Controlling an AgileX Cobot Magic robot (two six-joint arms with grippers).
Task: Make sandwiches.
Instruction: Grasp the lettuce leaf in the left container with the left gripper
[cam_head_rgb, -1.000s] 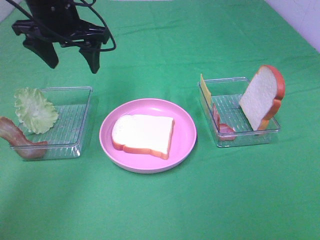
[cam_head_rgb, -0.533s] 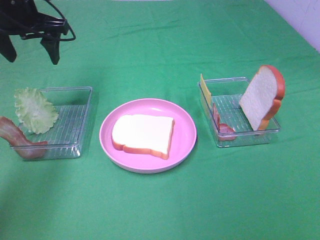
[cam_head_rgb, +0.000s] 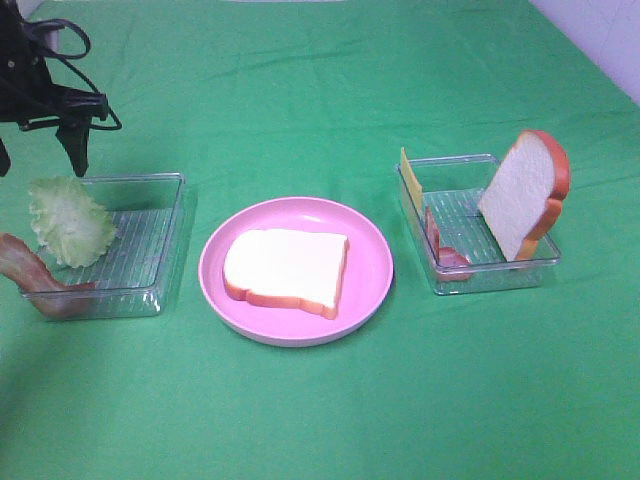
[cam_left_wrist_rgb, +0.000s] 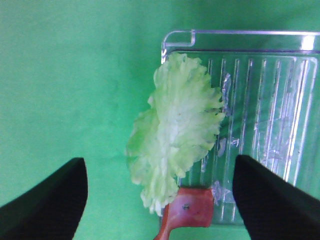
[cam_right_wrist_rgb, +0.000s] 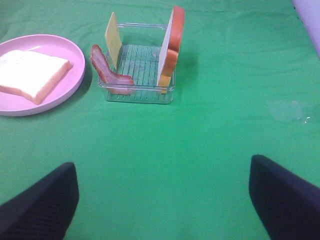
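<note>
Left tool (cam_left_wrist_rgb: 159, 161) — now over lettuce (cam_left_wrist_rgb: 175, 125) (spread)

Lettuce leaf (cam_left_wrist_rgb: 175, 127) on tray (cam_left_wrist_rgb: 280, 100) rim, bacon strip (cam_left_wrist_rgb: 189, 209) alongside — pincer (cam_left_wrist_rgb: 158, 165) spread

Bread slice (cam_head_rgb: 285, 268) on plate (cam_head_rgb: 370, 290), centre; left tray (cam_head_rgb: 150, 250), right tray (cam_head_rgb: 460, 215) flank it.
</note>
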